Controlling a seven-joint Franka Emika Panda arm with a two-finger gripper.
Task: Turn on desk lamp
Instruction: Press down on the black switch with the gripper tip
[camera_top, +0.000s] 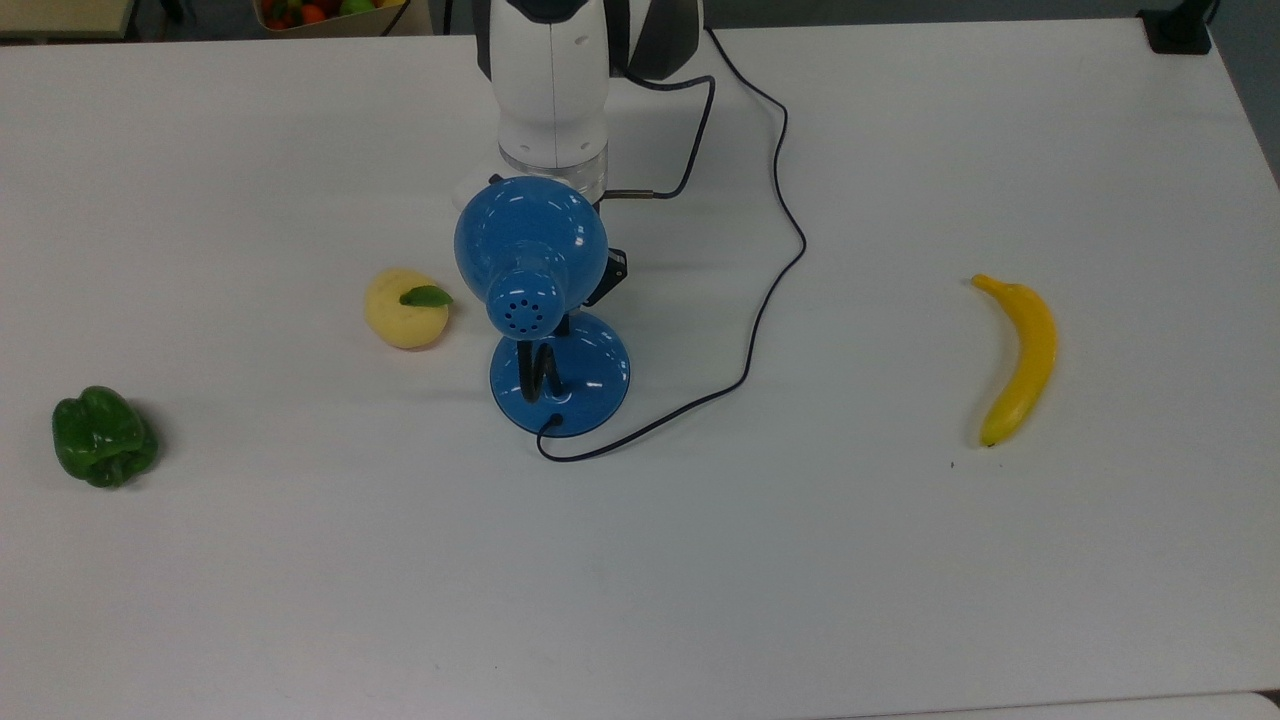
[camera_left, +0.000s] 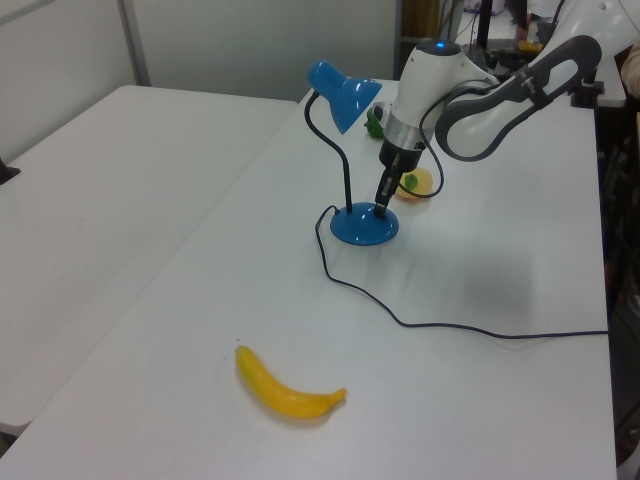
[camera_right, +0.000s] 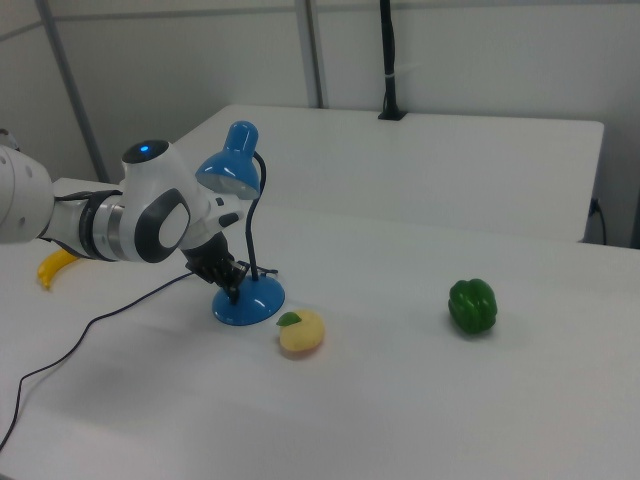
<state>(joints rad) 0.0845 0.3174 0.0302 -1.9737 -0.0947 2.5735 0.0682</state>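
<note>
On desk lamp (camera_left: 363, 224) base, jaws' tips, spacing indistinct.

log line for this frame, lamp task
phase: pressing at switch | gripper: tip down on desk lamp base | lamp: upright, no glow seen | banana, pepper, yellow fruit: apart from lamp

The arm (camera_left: 500, 95) bends downward, its gripper (camera_left: 381, 208) pointing straight down near the tabletop

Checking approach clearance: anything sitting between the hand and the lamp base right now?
Nothing visible. In the left view the hand is already down at the rim of the desk lamp base. The yellow fruit lies beyond it, apart from both, and the banana is far off near the table's near edge.
</note>
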